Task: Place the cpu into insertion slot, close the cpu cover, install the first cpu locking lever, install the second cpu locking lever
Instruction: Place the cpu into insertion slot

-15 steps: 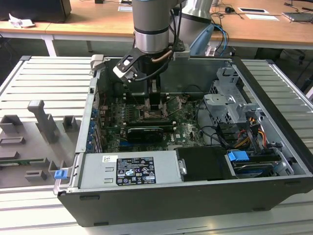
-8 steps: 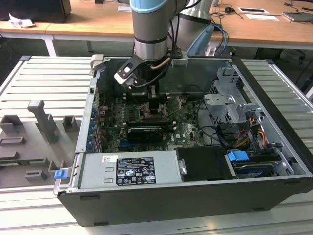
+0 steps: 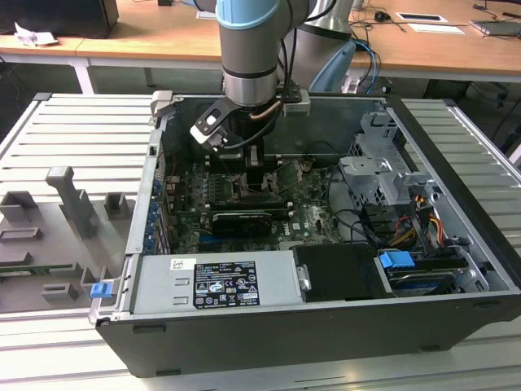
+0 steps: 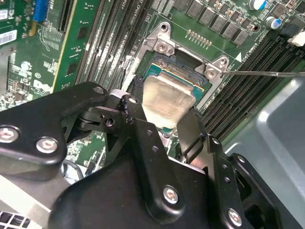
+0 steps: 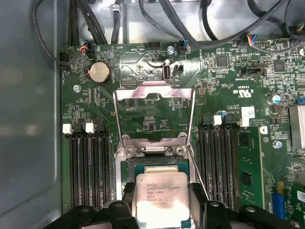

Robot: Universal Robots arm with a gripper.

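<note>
pincer (image 4: 163,107): clamped on the cpu, black fingers (image 4: 135,98) on two opposite edges
cpu (image 4: 167,93): silver face up, held right over the insertion slot; cannot tell whether it is seated or just above
insertion slot (image 5: 129,171): dark socket edge shows around the chip on the sides clear of the pincer, green board around it
cpu cover (image 5: 155,92): open, swung back on its hinge away from the socket, board visible through the cut-out centre
locking lever (image 4: 267,74): thin metal rod, unlatched, reaching from a socket corner out over the memory slots
memory slots (image 5: 86,167): long black rows on both sides of the socket
coin cell (image 5: 99,72): on the board beyond the open cover
computer case (image 3: 326,342): lying open side up, arm reaching down into it in the exterior view
tabletop (image 3: 73,122): grey ribbed surface under the case
grey fixtures (image 3: 73,204): on the tabletop at the exterior view's left, well apart from the pincer
</note>
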